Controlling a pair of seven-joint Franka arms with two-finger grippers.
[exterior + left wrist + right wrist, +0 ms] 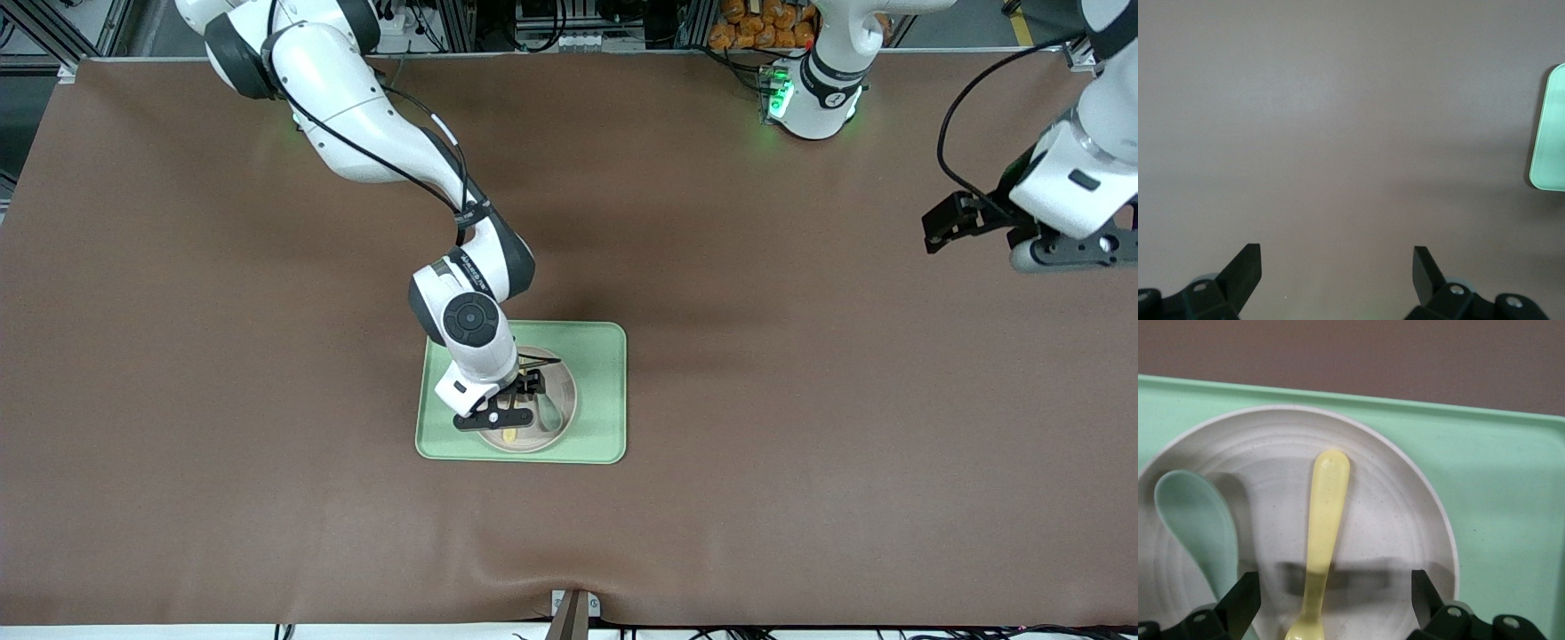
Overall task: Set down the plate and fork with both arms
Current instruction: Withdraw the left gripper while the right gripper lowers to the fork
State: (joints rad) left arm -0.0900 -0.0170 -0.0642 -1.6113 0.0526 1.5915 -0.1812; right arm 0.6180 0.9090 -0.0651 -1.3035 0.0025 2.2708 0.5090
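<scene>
Right wrist view shows my right gripper (1331, 600) spread wide over the fork (1321, 540), which lies in the plate (1405, 527) beside a spoon (1195, 520) on the tray (1511, 493). I judge it released. My left gripper (1337, 273) waits, spread, over bare table (1338, 120).

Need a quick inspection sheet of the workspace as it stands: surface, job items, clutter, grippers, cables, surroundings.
Surface: brown mat covers the table, a small ripple at its edge nearest the front camera.
Job's things: plate sits on the green tray; fork lies on the plate, beside a teal spoon.
Clutter: nothing seen apart from the spoon.
Grippers: right gripper open, low over the plate, straddling the fork; left gripper open, waiting over bare mat at the left arm's end.
Cables: black cables run along both arms.
Surroundings: frame rails and orange items past the bases.
</scene>
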